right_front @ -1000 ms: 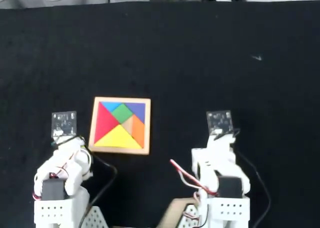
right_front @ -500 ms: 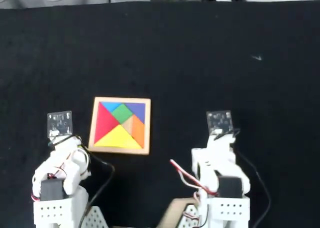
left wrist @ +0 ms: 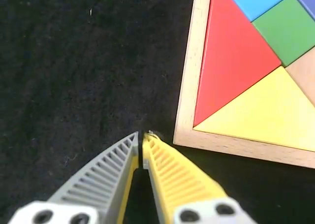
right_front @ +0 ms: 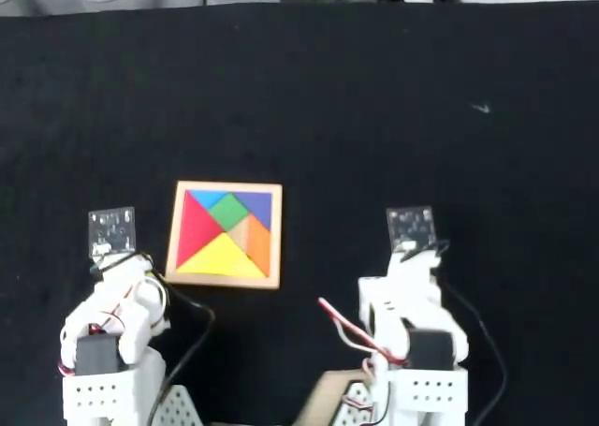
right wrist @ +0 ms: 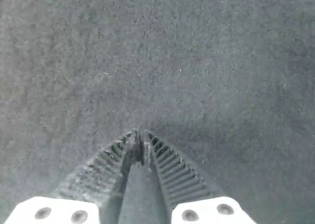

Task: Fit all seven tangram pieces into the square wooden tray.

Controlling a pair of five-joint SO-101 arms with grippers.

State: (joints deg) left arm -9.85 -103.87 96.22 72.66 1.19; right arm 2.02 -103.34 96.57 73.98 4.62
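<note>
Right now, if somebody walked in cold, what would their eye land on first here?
The square wooden tray stands out on the black cloth, filled edge to edge with bright tangram pieces. The red triangle and yellow triangle are the largest. Next come the left gripper, shut just off the tray's corner, and the right gripper, shut over bare cloth.

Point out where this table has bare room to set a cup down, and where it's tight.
Widest: the black cloth beyond the wooden tray, up to the far edge. Also open: the gap between tray and right arm. Tight: the strip between tray and left arm.
</note>
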